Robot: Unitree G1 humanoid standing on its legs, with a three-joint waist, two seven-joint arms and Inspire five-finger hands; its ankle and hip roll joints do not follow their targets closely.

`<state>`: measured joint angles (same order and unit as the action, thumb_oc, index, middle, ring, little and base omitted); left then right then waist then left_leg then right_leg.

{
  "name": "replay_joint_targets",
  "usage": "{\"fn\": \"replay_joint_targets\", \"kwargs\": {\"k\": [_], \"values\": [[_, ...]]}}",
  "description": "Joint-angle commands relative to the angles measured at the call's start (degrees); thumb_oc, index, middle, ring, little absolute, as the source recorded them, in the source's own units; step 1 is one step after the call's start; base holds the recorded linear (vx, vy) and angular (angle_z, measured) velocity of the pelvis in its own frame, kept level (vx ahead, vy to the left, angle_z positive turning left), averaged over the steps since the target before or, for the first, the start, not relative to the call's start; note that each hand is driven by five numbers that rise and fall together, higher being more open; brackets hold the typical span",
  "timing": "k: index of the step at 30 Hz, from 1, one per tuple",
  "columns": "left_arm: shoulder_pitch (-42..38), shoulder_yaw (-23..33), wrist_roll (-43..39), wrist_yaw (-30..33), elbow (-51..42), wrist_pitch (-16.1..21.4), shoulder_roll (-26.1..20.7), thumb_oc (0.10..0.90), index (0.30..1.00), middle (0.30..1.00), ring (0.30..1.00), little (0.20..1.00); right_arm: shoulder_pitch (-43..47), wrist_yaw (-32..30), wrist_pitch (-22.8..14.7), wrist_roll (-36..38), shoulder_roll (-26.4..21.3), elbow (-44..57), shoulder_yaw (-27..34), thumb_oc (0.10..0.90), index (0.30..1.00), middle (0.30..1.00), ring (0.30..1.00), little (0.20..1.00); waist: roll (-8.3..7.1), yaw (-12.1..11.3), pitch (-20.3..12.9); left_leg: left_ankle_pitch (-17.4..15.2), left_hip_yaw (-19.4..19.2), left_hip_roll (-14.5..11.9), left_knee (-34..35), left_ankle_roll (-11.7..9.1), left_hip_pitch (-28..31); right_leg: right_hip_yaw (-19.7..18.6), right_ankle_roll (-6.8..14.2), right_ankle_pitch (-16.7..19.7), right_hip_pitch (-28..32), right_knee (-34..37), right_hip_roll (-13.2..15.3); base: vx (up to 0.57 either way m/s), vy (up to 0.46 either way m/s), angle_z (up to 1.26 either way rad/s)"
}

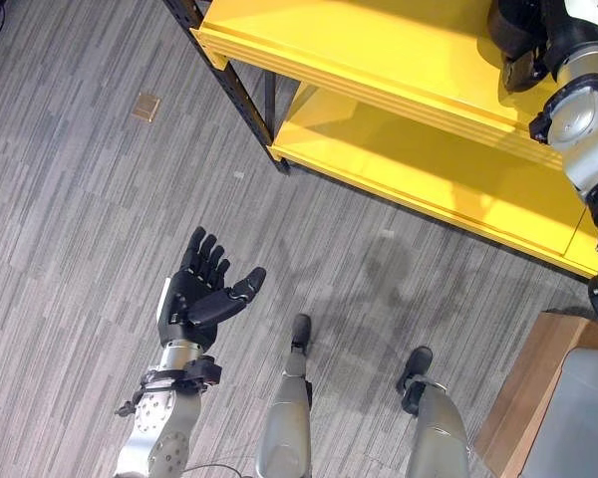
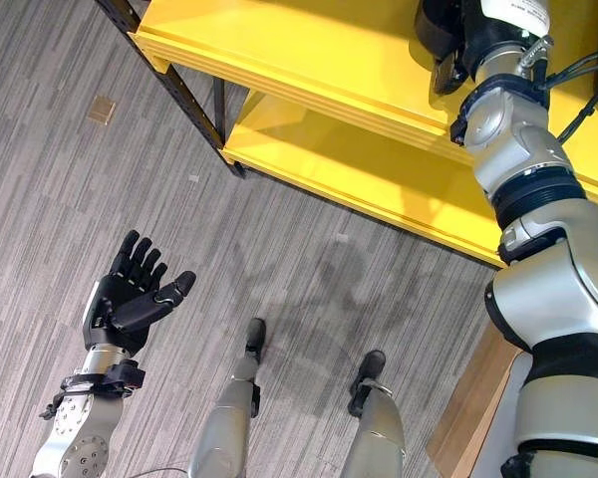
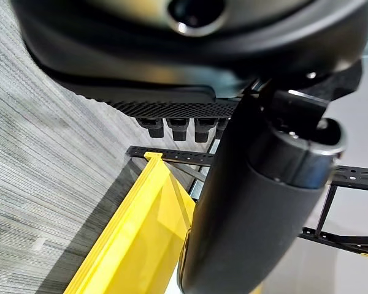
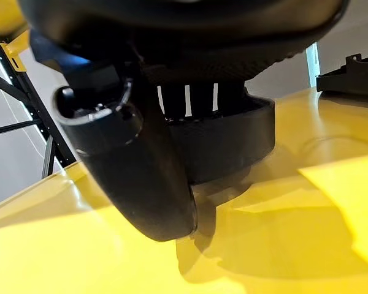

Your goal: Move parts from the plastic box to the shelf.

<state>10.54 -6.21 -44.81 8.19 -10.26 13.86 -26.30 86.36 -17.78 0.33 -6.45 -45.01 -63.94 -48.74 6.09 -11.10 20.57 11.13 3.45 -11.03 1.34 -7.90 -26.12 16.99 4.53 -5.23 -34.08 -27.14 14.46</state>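
My right hand (image 2: pixel 450 40) reaches over the top board of the yellow shelf (image 1: pixel 379 40). In the right wrist view its thumb (image 4: pixel 141 177) and fingers curl round a black part (image 4: pixel 233 144), and the part's underside rests on the yellow board. A second black part (image 4: pixel 349 73) lies farther along the same board. My left hand (image 1: pixel 201 294) hangs over the floor at the lower left, palm up, fingers straight and holding nothing. Past its thumb (image 3: pixel 251 202) the left wrist view shows the shelf's yellow edge (image 3: pixel 135 233).
The shelf has a lower yellow board (image 1: pixel 419 159) and a black metal frame (image 1: pixel 239 95). A grey box-like thing (image 1: pixel 583 418) sits on a brown stand (image 1: pixel 523 393) at the lower right. A small tan patch (image 1: pixel 146 106) lies on the grey striped floor.
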Motion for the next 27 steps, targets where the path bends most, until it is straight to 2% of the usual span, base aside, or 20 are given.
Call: {"fn": "replay_joint_targets", "kwargs": {"k": [1,7,8,27], "values": [[-0.9,2.1,-0.3,-0.4,-8.2,6.5,-4.7,0.9,1.0,1.0,1.0,1.0,13.8,-3.2,-2.1,0.7,-1.7,-0.6,-5.4,0.9,1.0,1.0,1.0,1.0,-2.34,-1.2,-1.7,-1.2,-2.5,-3.3,3.2,-1.4,8.9,0.1,3.4,2.5,3.2,4.6,-2.9,0.0,0.0,0.0],[-0.8,2.5,-0.4,-0.2,-8.1,6.3,-5.0,0.9,1.0,1.0,1.0,1.0,14.5,-2.5,-1.8,-1.2,-1.9,0.7,-7.3,0.9,1.0,1.0,1.0,1.0,-2.75,-0.8,-1.7,-1.5,-2.6,-3.4,3.1,-1.4,9.1,-0.1,3.3,2.5,3.2,4.3,-2.9,-0.02,0.002,0.0],[-0.9,2.6,-0.4,-0.2,-8.0,6.4,-5.1,0.9,1.0,1.0,1.0,1.0,14.6,-2.4,-1.8,-1.3,-2.2,1.2,-7.4,0.9,1.0,1.0,1.0,1.0,-2.93,-0.7,-1.5,-0.5,-2.8,-3.3,2.8,-1.2,8.5,0.2,2.6,3.9,2.9,4.9,-2.9,-0.09,0.012,0.03],[-0.9,3.4,-0.6,-0.5,-7.7,6.2,-5.7,0.9,1.0,1.0,1.0,1.0,16.1,-1.5,-1.7,-4.3,-4.2,4.3,-10.1,0.9,1.0,1.0,1.0,1.0,-4.21,0.2,-1.9,-1.2,-2.9,-3.3,2.8,-1.1,9.5,-0.4,2.8,4.3,3.2,5.0,-3.1,0.0,0.001,0.0]]}}
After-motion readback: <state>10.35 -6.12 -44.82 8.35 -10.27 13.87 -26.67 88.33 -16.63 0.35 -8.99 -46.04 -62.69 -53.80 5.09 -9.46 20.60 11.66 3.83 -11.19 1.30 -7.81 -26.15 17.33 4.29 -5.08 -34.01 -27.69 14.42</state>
